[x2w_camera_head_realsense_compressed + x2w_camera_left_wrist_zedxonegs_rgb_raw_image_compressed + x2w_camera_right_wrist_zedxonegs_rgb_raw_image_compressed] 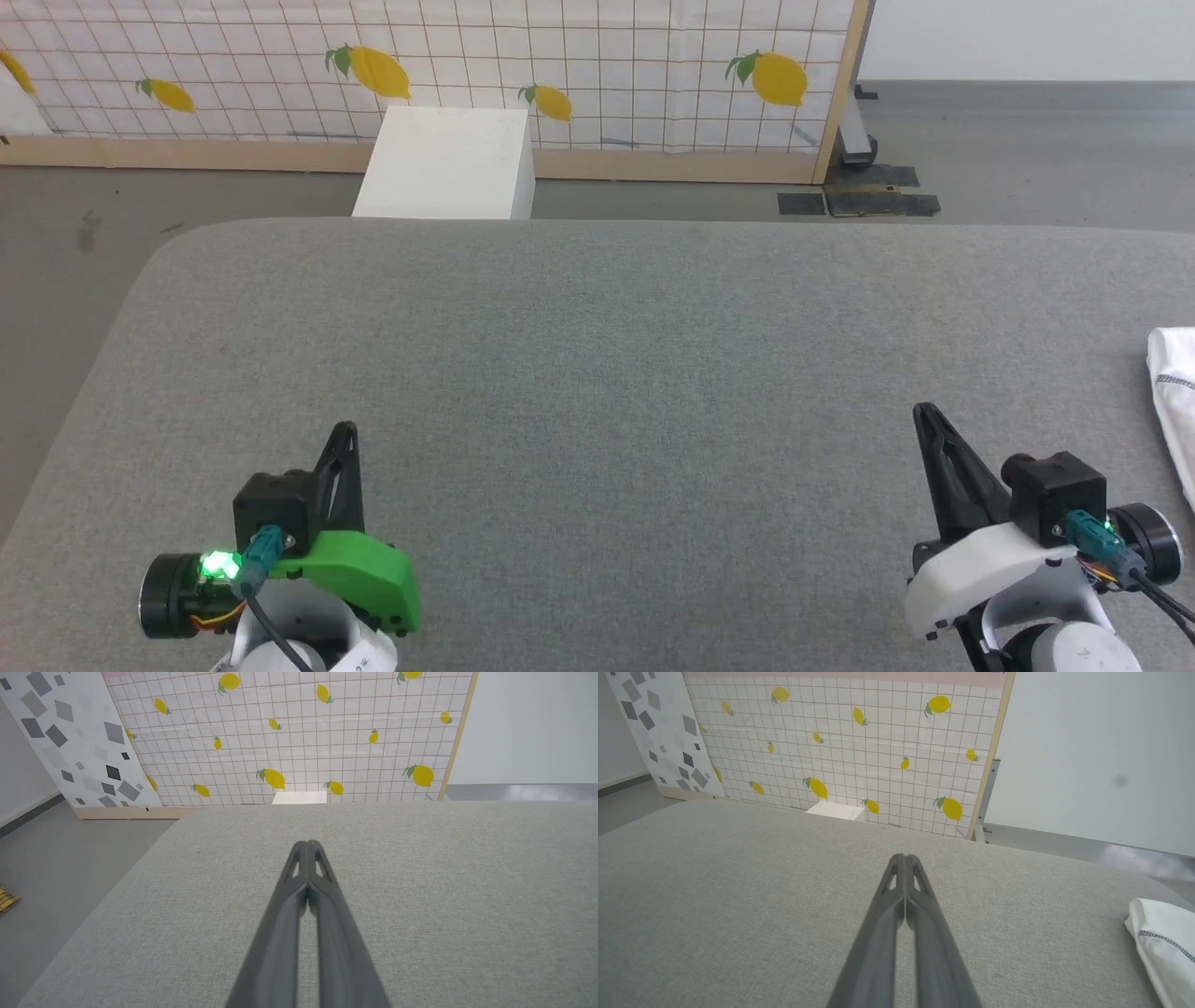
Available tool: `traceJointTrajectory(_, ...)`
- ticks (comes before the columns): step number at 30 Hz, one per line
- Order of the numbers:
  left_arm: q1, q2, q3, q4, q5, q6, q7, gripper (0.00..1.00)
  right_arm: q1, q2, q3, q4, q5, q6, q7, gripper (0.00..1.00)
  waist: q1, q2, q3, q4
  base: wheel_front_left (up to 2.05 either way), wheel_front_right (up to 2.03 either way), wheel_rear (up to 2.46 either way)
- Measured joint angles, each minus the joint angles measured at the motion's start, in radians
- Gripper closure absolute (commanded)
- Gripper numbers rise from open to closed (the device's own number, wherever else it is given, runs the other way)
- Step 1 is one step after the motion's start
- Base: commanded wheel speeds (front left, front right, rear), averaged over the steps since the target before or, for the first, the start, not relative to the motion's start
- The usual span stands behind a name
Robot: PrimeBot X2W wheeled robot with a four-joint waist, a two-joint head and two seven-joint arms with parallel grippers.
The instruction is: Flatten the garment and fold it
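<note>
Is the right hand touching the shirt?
Apart. The head view shows a strip of bare grey surface between the right hand and the shirt.

light was bright, even and diffuse; shadows on the grey table (597, 373) were faint; the head view was sharp; wrist views bowed at the edges; the dark fingers (275, 961) blurred toward the bottom edge.

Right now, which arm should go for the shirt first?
Right. The garment lies at the right edge of the grey surface, close beside the right gripper; the left gripper sits far across from it. Both are shut.
</note>
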Motion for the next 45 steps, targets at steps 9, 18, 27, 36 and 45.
traceJointTrajectory(9,0.000,0.000,0.000,0.000,0.000,0.000,0.000,1.00,0.000,0.000,0.000,0.000,0.000,0.000,0.000,1.00,0.0000,0.0000,0.000,0.000,0.00,0.00,0.00)
traceJointTrajectory(18,0.000,0.000,0.000,0.000,0.000,0.000,0.000,1.00,0.000,0.000,0.000,0.000,0.000,0.000,0.000,1.00,0.0000,0.0000,0.000,0.000,0.00,0.00,0.00)
traceJointTrajectory(27,0.000,0.000,0.000,0.000,0.000,0.000,0.000,1.00,0.000,0.000,0.000,0.000,0.000,0.000,0.000,1.00,0.0000,0.0000,0.000,0.000,0.00,0.00,0.00)
traceJointTrajectory(36,0.000,0.000,0.000,0.000,0.000,0.000,0.000,1.00,0.000,0.000,0.000,0.000,0.000,0.000,0.000,1.00,0.0000,0.0000,0.000,0.000,0.00,0.00,0.00)
traceJointTrajectory(45,0.000,0.000,0.000,0.000,0.000,0.000,0.000,1.00,0.000,0.000,0.000,0.000,0.000,0.000,0.000,1.00,0.0000,0.0000,0.000,0.000,0.00,0.00,0.00)
